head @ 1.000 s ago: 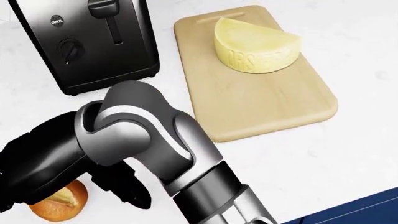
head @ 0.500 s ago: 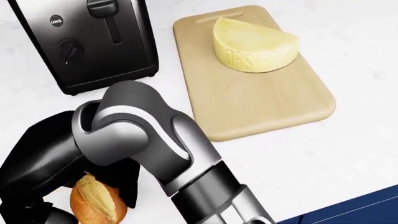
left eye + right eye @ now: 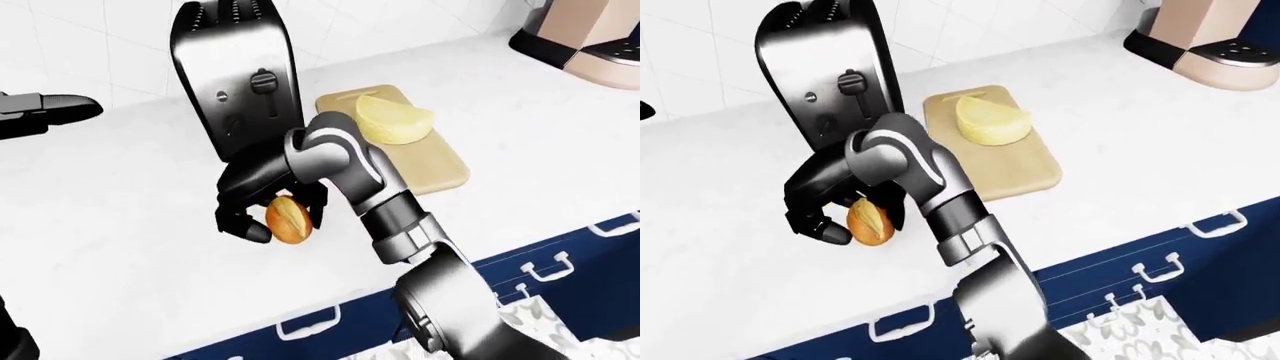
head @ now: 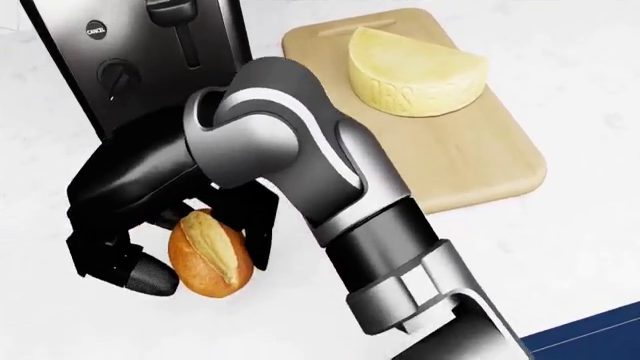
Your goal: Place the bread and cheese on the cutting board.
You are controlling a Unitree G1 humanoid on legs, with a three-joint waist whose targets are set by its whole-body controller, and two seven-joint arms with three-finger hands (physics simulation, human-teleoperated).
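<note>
A golden bread roll [image 4: 210, 255] sits in my right hand [image 4: 200, 266], whose black fingers [image 4: 140, 276] close round it at the lower left of the head view, just below the toaster. The roll seems held slightly above the white counter. A half wheel of yellow cheese [image 4: 418, 71] lies on the top end of the wooden cutting board [image 4: 480, 157], up and to the right of the hand. My right forearm [image 4: 380, 232] crosses the board's lower left corner. A black shape at the left edge of the left-eye view is my left hand [image 3: 50, 112]; its fingers are unclear.
A black and chrome toaster [image 4: 140, 52] stands directly left of the board, close to my right hand. A coffee machine [image 3: 1205, 37] occupies the top right corner. Blue drawers with white handles [image 3: 1160, 262] run under the counter edge.
My right hand has closed on the roll and carried it up and to the right in the head view, from the bottom left corner toward the toaster. Cheese and board are unmoved.
</note>
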